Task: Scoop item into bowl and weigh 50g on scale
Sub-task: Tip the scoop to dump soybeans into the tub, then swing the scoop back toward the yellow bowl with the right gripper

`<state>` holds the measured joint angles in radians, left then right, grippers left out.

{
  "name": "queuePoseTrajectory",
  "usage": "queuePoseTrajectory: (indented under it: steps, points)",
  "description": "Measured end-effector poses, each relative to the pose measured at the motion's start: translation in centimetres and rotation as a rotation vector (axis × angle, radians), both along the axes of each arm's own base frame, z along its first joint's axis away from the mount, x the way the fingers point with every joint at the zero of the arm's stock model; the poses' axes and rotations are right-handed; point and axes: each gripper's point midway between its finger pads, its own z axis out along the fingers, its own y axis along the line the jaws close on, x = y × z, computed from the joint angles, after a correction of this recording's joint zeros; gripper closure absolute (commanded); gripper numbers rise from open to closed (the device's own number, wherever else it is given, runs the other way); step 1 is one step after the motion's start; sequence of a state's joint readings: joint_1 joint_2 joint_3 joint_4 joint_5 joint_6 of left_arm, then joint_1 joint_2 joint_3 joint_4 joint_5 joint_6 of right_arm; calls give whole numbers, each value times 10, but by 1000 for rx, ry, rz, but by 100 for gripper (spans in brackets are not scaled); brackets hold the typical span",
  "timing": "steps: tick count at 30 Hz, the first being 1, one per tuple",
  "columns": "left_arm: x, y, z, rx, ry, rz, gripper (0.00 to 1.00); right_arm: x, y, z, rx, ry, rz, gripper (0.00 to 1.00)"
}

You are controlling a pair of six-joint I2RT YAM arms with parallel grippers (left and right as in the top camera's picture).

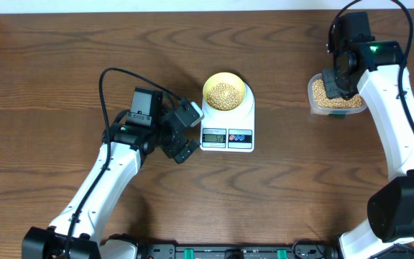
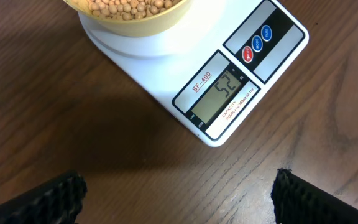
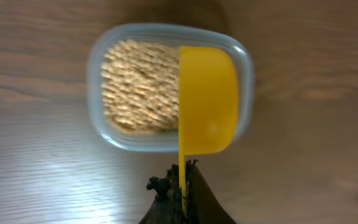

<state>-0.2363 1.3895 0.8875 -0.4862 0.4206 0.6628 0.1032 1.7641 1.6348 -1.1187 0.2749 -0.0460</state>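
arms [image 1: 113,169]: white links, black joints | cables [image 1: 100,93]: black | LED [image 1: 373,49]: green

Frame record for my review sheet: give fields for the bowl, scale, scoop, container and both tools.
bowl: sits on the scale, holds beans
display: appears to read 52
left tool: open, empty, beside the scale's left front
right tool: shut on the yellow scoop handle
scoop position: over the clear container
container contents: beans

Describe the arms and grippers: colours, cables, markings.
White shells, black joints, a looping black cable and a green light near the wrist on both left arm and right arm. Plain black left gripper and right gripper; no markings legible.
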Motion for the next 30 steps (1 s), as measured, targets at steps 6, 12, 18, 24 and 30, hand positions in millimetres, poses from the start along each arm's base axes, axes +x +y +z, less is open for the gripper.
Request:
queuePoseTrajectory:
  steps: [6,12,18,24,30]
  points:
    - [0,0,0,0,0,0,3,25,43,5,214,-98,86,99]
    - [0,0,0,0,0,0,2,47,105,23,386,-212,229,99]
    - [0,0,0,0,0,0,2,52,155,20,485,-223,345,99]
    - [0,0,0,0,0,0,2,48,185,7,509,-192,417,99]
    - [0,0,0,0,0,0,2,39,209,8,520,-184,485,99]
